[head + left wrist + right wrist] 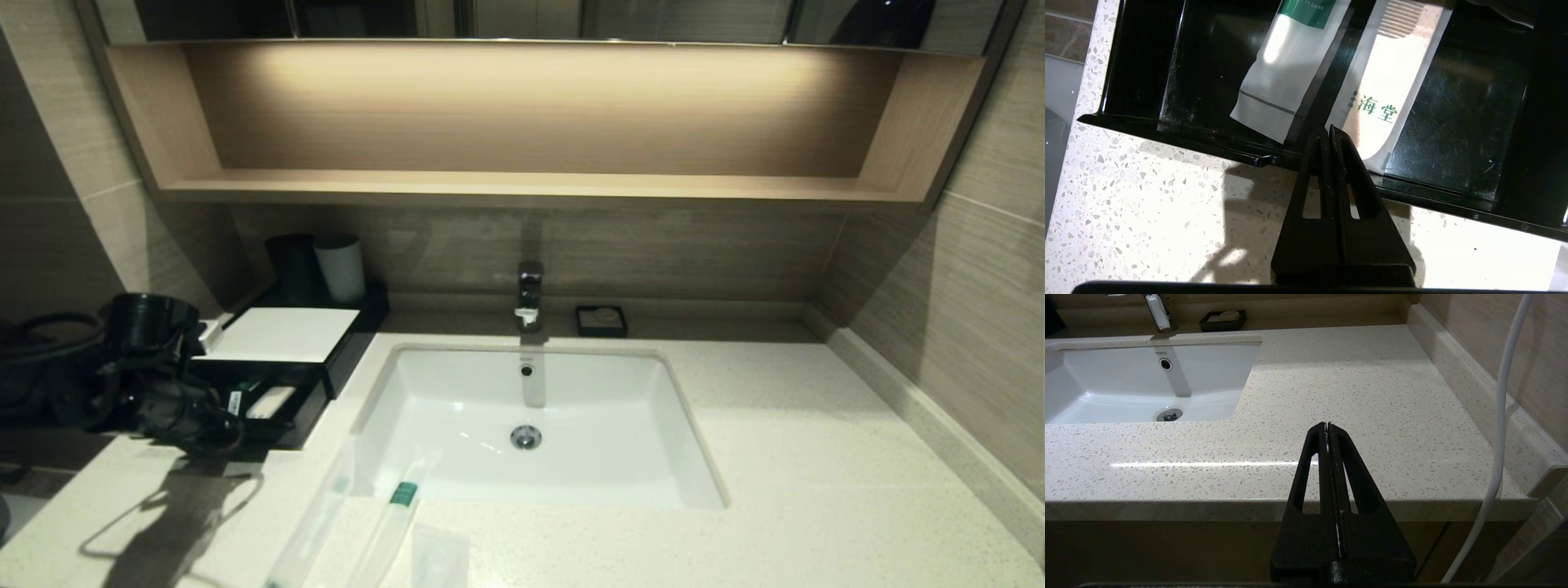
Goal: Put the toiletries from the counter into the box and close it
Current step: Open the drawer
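The black box point(282, 335) with a white top panel stands at the counter's point(816, 457) back left, its front drawer point(273, 408) pulled out. Inside the drawer point(1453, 134) lie a white sachet with a green label point(1286, 69) and a packaged comb point(1384, 81). My left gripper point(1329, 130) is shut with nothing in it, its tips over the drawer's front rim. On the counter's front edge lie a long clear sachet point(314, 523), a green-tipped sachet point(392, 523) and a small crinkly packet point(438, 555). My right gripper point(1327, 425) is shut and empty, off the counter's front right edge.
The white sunken basin point(531, 425) fills the middle, with a chrome tap point(529, 294) behind it. A small black dish point(601, 320) sits by the back wall. Black and white cups point(318, 265) stand behind the box. A white cable point(1498, 437) hangs beside my right gripper.
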Motion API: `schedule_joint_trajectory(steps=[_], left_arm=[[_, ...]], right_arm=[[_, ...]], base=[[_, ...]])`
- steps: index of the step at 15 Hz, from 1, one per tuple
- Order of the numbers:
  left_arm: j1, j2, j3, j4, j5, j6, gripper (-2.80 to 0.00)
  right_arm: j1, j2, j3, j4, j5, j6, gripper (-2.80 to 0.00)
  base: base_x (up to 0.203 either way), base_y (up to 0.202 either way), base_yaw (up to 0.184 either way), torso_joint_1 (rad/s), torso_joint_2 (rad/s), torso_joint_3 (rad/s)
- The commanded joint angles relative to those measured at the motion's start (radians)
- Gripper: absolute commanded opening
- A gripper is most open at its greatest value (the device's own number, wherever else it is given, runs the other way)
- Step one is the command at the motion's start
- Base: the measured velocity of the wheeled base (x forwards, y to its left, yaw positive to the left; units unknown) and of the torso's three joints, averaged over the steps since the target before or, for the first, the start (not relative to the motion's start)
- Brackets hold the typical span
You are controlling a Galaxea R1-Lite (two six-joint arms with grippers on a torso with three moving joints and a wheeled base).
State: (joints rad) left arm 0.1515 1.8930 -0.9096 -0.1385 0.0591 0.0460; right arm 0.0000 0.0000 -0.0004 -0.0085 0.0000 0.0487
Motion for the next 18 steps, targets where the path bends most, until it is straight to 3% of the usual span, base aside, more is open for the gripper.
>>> schedule_joint_trajectory(steps=[1, 18], left_arm=[[0.0, -0.017, 0.0, 0.016, 0.001, 0.0, -2.8], [0.002, -0.088, 0.015, 0.143, 0.001, 0.0, -2.8]], right_arm=[[0.0, 0.002, -0.001, -0.001, 0.0, 0.0, -2.8], [0.0, 0.002, -0.001, -0.001, 0.0, 0.0, -2.8]], base=[[0.0, 0.0, 0.0, 0.0, 0.0, 0.0], [0.0, 0.0, 0.0, 0.0, 0.0, 0.0]])
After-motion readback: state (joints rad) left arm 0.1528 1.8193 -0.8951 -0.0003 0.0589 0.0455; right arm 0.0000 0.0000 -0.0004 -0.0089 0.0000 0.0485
